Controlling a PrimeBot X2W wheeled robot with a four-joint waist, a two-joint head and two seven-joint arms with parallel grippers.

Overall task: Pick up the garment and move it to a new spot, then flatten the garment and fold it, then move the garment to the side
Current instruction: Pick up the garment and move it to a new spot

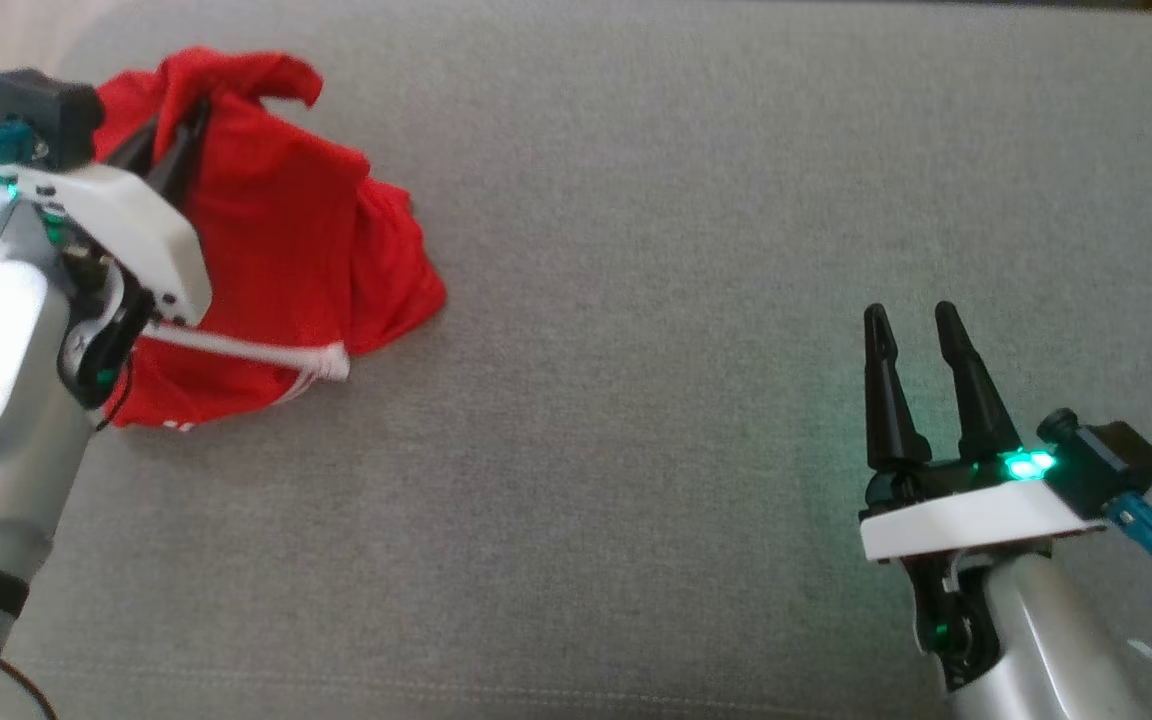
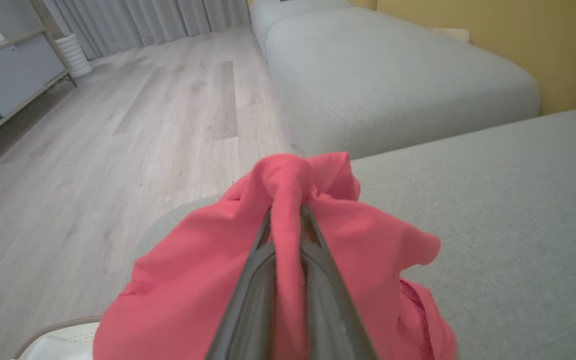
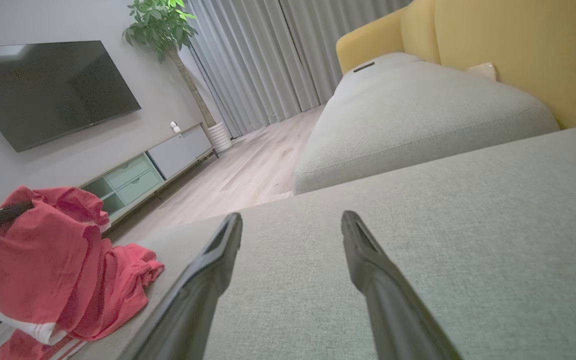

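The garment sits at the far left of the sofa seat, close to its edge. A fold of it is pinched between my left fingers above the rest. My right fingers are well apart to the right, nearer me, over the seat. Beyond the seat lie the floor and another cushion.

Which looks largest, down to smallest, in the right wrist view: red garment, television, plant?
Largest, too alike to rank: red garment (nearer the camera) and television.
Smallest: plant.
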